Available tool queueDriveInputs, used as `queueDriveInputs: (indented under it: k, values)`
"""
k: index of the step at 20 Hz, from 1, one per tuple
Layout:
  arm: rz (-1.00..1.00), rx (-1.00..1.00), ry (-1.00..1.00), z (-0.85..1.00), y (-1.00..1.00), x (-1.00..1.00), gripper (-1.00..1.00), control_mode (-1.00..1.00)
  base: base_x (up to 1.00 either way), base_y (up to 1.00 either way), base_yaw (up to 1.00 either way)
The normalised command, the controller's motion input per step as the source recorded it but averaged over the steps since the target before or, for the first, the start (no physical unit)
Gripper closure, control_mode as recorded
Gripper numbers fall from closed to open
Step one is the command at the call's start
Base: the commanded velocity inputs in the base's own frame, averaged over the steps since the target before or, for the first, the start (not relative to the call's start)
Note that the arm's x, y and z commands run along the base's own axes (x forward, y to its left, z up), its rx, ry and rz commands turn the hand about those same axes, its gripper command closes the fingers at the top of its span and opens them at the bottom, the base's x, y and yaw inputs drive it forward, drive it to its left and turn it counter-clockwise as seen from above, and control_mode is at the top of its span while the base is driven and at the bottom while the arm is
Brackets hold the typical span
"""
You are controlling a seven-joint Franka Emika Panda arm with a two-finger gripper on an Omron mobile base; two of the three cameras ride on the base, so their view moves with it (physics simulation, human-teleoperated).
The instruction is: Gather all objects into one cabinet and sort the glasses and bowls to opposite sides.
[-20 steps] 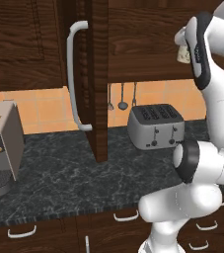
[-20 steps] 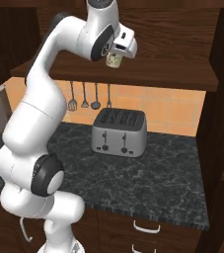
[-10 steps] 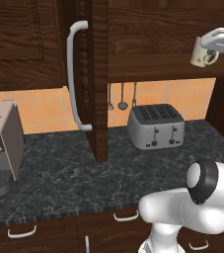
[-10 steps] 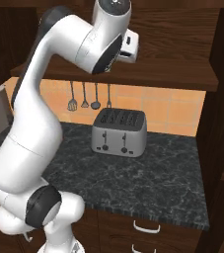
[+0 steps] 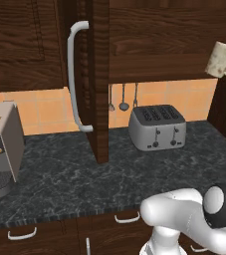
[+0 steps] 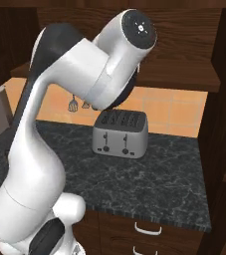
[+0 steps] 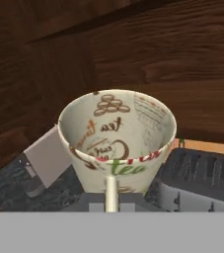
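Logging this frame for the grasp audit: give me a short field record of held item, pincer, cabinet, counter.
held item: pale speckled mug, off the counter, high at the right, in front of the dark wood
mug orientation: tilted, handle toward the pincer
pincer: shut on the mug handle
cabinet door: swung open, bar handle facing the left base view
counter: silver toaster, grey appliance at far left

A silver four-slot toaster (image 6: 120,133) with two dark knobs on its front stands on a dark marbled stone counter (image 6: 149,184), close to the orange tiled back wall (image 6: 174,112). Small dark utensils (image 6: 72,104) hang on that wall beside the white arm (image 6: 59,114), whose dark-capped joint rises in front of the dark brown wooden wall cabinets (image 6: 184,45). Below the counter edge, a brown drawer front carries short curved silver handles (image 6: 148,229).
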Motion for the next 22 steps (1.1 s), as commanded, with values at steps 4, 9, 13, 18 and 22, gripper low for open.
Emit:
queueDriveInputs:
  k: [4, 9, 13, 18, 22]
  values:
    - [0.54, 0.00, 0.00, 0.04, 0.00, -1.00, 1.00, -1.00, 0.00, 0.00, 0.00]
    - [0.48, -0.01, 0.00, 0.10, 0.09, -1.00, 1.00, -1.00, 0.00, 0.00, 0.00]
    - [0.22, -0.02, 0.00, 0.57, 0.38, -0.80, 1.00, -1.00, 0.00, 0.00, 0.00]
    - [0.01, -0.04, 0.00, 0.45, 0.37, -0.62, 1.00, -1.00, 0.00, 0.00, 0.00]
    - [0.00, -0.02, 0.00, 0.00, 0.00, 0.00, 1.00, -1.00, 0.00, 0.00, 0.00]
